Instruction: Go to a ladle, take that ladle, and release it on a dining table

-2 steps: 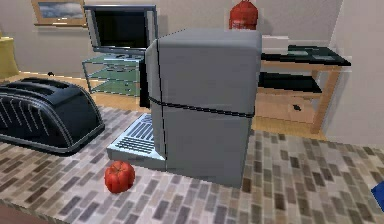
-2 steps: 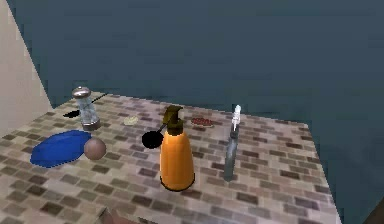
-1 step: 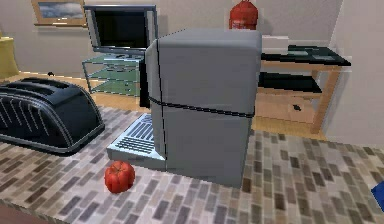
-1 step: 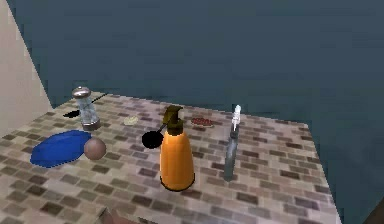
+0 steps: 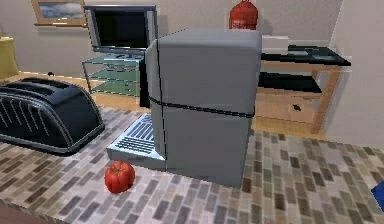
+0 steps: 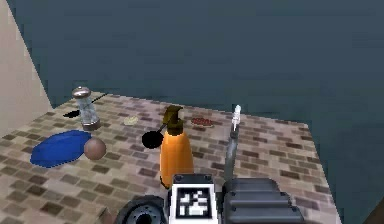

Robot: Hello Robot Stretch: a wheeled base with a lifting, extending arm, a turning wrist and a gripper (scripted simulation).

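A thin grey utensil with a pale tip stands upright on the tiled countertop in the arm side view; its form is too slight to call it a ladle. Just left of it stands an orange bottle with a dark pump top. My arm's dark ribbed bar and one white marker square rise from the bottom edge below them. The gripper's dark body sits at the bottom edge left of the marker. Its far end is cut off, so I cannot tell whether it holds anything.
On the counter lie a blue plate, a small brownish ball and a glass shaker. In the forward view a black toaster, a red tomato and a grey coffee machine stand on the counter. A television and shelves line the far wall.
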